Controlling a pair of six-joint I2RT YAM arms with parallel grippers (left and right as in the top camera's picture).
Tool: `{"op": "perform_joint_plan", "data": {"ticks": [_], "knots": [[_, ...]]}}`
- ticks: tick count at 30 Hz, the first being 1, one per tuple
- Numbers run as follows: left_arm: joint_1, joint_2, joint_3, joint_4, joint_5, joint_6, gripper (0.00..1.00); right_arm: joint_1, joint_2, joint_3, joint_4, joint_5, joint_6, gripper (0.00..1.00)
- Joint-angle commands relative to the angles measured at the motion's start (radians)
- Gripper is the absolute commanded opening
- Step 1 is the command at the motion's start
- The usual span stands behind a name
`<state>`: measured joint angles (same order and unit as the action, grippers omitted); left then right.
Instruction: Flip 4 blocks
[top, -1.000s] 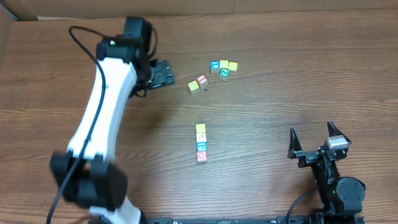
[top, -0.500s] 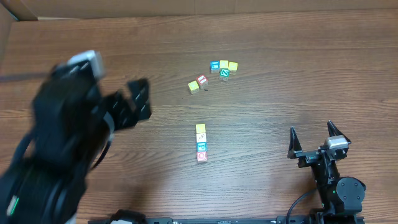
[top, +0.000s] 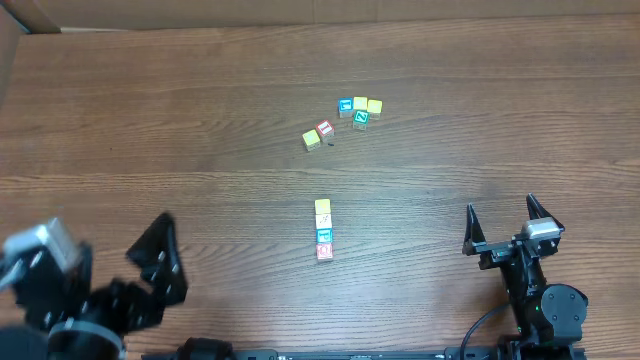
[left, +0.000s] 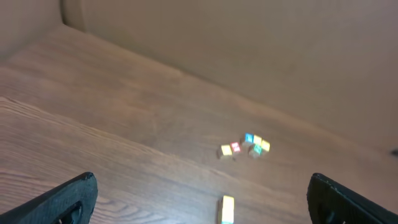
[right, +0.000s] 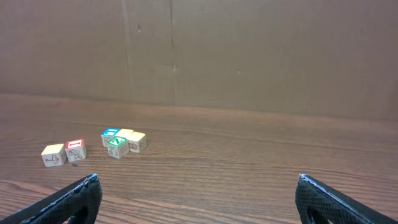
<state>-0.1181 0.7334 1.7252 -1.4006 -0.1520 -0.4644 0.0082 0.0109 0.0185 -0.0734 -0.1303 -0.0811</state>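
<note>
My left gripper (top: 158, 262) and my right gripper (top: 500, 212) are wide open, holding nothing. Four tiny yellow, cream, blue and red wooden letter blocks (top: 323, 229) sit in a row between them.

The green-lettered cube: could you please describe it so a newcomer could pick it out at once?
On the wooden table, look past the straight row of four blocks in the middle to the tight cluster of four cubes beyond it. The green-lettered cube sits on that cluster's near side, the only one edged in green beside a blue-edged cube and two yellow ones.
</note>
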Motion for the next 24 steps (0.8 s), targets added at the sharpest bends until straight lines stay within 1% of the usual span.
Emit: {"op": "perform_joint_plan", "data": {"ticks": [1,8,15,18,24], "knots": [[0.041,-0.093,-0.049,-0.002,-0.012,0.014,1.00,0.003,-0.008,-0.011,0.003,0.005,0.006,1.00],[0.136,-0.309,-0.211,-0.001,-0.011,0.014,1.00,0.003,-0.008,-0.011,0.003,0.005,0.006,1.00],[0.172,-0.483,-0.388,0.025,-0.007,-0.020,1.00,0.003,-0.008,-0.011,0.003,0.005,0.006,1.00],[0.179,-0.568,-0.484,0.081,-0.008,-0.054,1.00,0.003,-0.008,-0.011,0.003,0.005,0.006,1.00],[0.208,-0.727,-0.683,0.315,0.022,-0.075,1.00,0.003,-0.008,-0.011,0.003,0.005,0.006,1.00]]}}
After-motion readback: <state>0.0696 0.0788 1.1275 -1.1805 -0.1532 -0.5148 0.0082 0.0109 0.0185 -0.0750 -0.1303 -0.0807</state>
